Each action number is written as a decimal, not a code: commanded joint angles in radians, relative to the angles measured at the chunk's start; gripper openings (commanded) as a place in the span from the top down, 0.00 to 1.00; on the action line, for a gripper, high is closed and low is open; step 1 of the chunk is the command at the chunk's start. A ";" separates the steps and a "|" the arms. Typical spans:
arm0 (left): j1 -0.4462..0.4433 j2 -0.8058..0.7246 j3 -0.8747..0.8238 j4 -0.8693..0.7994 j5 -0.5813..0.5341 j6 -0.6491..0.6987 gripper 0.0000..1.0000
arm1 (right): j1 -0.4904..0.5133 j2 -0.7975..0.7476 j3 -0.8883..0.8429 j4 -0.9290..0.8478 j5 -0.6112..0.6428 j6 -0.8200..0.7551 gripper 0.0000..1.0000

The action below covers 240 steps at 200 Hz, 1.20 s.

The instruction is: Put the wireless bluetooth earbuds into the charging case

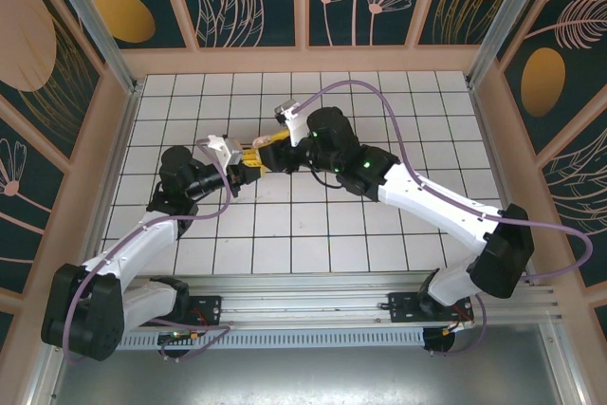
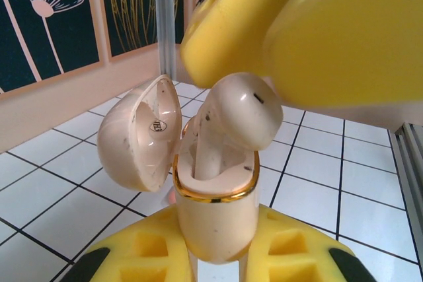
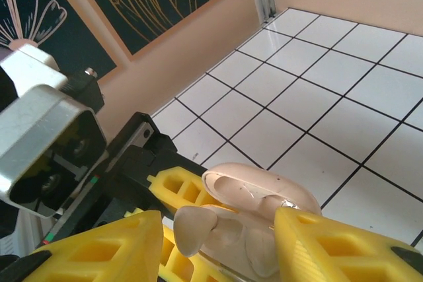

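Left claw [image 2: 215,259] pinched one open, cream, gold-rimmed plastic charging case [image 2: 215,219]; one cream bean-shaped earbud [image 2: 234,113] stood inside, right claw [image 3: 218,222] spread around it.

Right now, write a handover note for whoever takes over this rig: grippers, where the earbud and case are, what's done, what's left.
Left gripper: shut on the charging case, held upright, lid open.
Right gripper: open, fingers either side of the cream earbud.
Done: the earbud's stem is down in the case.
Left: its head sits tilted and proud of the case; it probably needs pressing home.
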 commanded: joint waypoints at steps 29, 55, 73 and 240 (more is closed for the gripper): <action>-0.004 -0.018 0.027 0.043 0.006 0.026 0.97 | -0.029 -0.065 -0.022 0.042 -0.095 0.057 0.50; -0.004 -0.018 0.028 0.042 0.005 0.028 0.97 | -0.039 -0.065 -0.015 0.034 -0.115 0.074 0.54; -0.004 -0.018 0.028 0.040 0.005 0.028 0.97 | -0.039 -0.048 0.005 0.010 -0.124 0.084 0.56; -0.004 -0.020 0.033 0.019 -0.002 0.038 0.97 | -0.021 0.041 0.134 -0.122 -0.101 0.046 0.57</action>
